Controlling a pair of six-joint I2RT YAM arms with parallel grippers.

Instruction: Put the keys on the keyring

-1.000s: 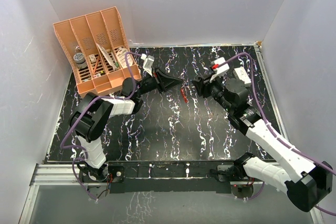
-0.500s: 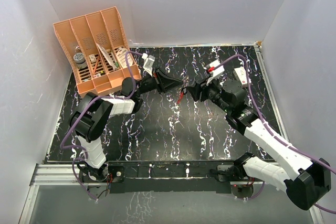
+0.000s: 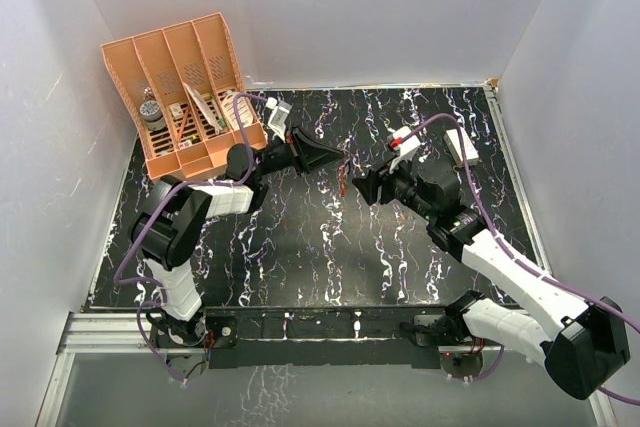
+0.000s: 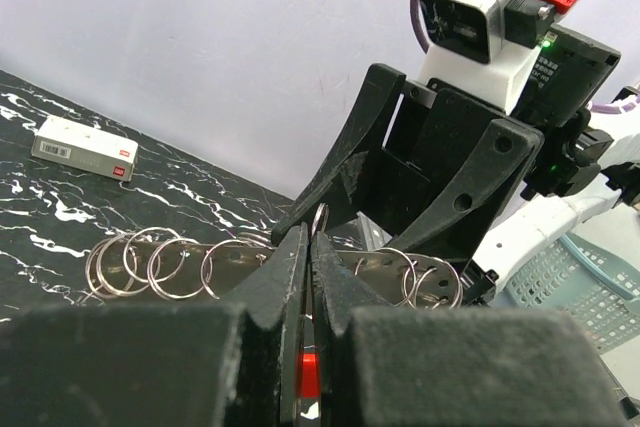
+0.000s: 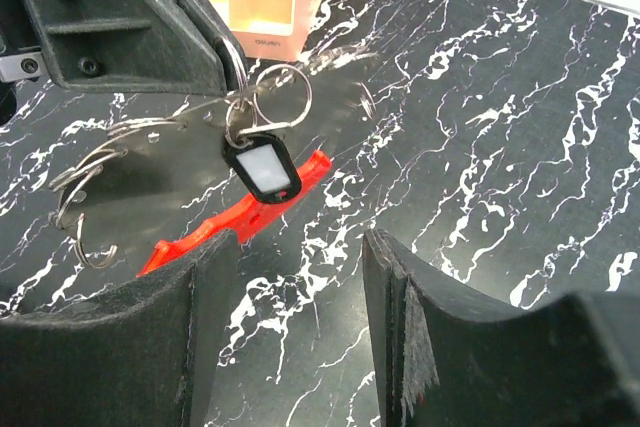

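Note:
My left gripper (image 3: 338,157) is shut on the keyring (image 5: 283,97), a thin metal loop, with a red piece (image 5: 240,217) hanging below it above the table. The keys (image 5: 262,169), a small black tag with a pale middle, dangle from a ring just under the left fingertips (image 5: 215,52). In the left wrist view the ring (image 4: 318,219) pokes out of the shut jaws, with red (image 4: 308,372) between them. My right gripper (image 5: 300,267) stands open just short of the tag, holding nothing. It faces the left gripper (image 4: 309,247) closely.
A flat strip with several metal rings (image 4: 180,265) hangs from the left gripper. A small white box with a red mark (image 3: 460,142) sits at the back right of the marbled black table (image 3: 300,247). An orange divided organizer (image 3: 185,97) stands at the back left.
My right gripper has opened wider and moved left toward the left gripper, then slightly nearer the front. The left gripper has lifted a little with the keyring.

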